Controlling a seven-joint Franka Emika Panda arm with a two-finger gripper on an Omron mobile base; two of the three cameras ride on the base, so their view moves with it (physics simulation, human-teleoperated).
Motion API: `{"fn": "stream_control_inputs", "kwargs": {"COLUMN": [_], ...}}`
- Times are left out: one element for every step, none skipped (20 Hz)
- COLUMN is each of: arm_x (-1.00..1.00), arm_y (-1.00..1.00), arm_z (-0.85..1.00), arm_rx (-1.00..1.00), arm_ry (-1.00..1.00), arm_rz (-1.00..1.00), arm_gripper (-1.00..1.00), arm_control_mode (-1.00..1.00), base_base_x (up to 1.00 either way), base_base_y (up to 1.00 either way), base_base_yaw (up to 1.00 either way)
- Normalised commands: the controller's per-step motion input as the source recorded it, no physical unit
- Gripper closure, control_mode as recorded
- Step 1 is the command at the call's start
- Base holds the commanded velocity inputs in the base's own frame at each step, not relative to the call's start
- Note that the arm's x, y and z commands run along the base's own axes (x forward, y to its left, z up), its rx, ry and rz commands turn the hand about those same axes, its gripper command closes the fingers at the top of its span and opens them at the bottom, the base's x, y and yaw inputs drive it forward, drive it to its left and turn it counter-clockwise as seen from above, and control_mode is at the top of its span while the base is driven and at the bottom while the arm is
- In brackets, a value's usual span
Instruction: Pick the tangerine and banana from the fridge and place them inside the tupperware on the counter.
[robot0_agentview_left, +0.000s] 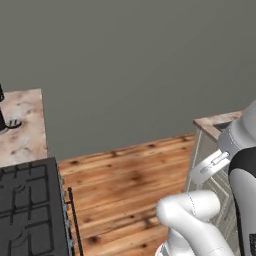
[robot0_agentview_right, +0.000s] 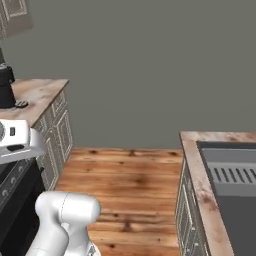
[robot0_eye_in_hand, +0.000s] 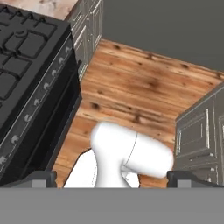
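The tangerine, the banana, the fridge and the tupperware are out of view. A stretch of the pinkish-beige counter (robot0_agentview_left: 22, 125) (robot0_agentview_right: 40, 92) lies at the left over grey panelled cabinets (robot0_agentview_right: 57, 130). My gripper (robot0_eye_in_hand: 111, 179) is open, its two dark fingertips (robot0_eye_in_hand: 40, 178) far apart at the bottom of the hand view, with nothing between them. The hand view looks down at the wooden floor (robot0_eye_in_hand: 140, 87) between a black stove and grey cabinets.
A black stove (robot0_agentview_left: 30, 210) (robot0_eye_in_hand: 30, 65) stands beside the counter. A dark appliance (robot0_agentview_right: 6, 87) sits on the counter top. The marbled island (robot0_agentview_right: 195, 165) with its sink (robot0_agentview_right: 235, 195) is at the right. Wooden floor (robot0_agentview_left: 130, 180) runs between them to a grey wall.
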Motion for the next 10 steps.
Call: {"fn": "stream_control_inputs", "kwargs": {"arm_x": [0.0,0.0,0.0,0.0,0.0,0.0,0.0,0.0,0.0,0.0], "arm_y": [0.0,0.0,0.0,0.0,0.0,0.0,0.0,0.0,0.0,0.0], "arm_z": [0.0,0.0,0.0,0.0,0.0,0.0,0.0,0.0,0.0,0.0], "arm_rx": [0.0,0.0,0.0,0.0,0.0,0.0,0.0,0.0,0.0,0.0], "arm_ry": [0.0,0.0,0.0,0.0,0.0,0.0,0.0,0.0,0.0,0.0], "arm_rz": [0.0,0.0,0.0,0.0,0.0,0.0,0.0,0.0,0.0,0.0], "arm_gripper": [-1.0,-1.0,-1.0,-1.0,-1.0,-1.0,-1.0,-1.0,-1.0,-1.0], "arm_control_mode": [1.0,1.0,1.0,1.0,1.0,1.0,1.0,1.0,1.0,1.0], "base_base_x": [1.0,1.0,1.0,1.0,1.0,1.0,1.0,1.0,1.0,1.0], "base_base_y": [0.0,0.0,0.0,0.0,0.0,0.0,0.0,0.0,0.0,0.03], "base_base_yaw": [-0.29,-0.31,-0.34,-0.35,-0.39,-0.49,-0.53,-0.6,-0.62,-0.65]}}
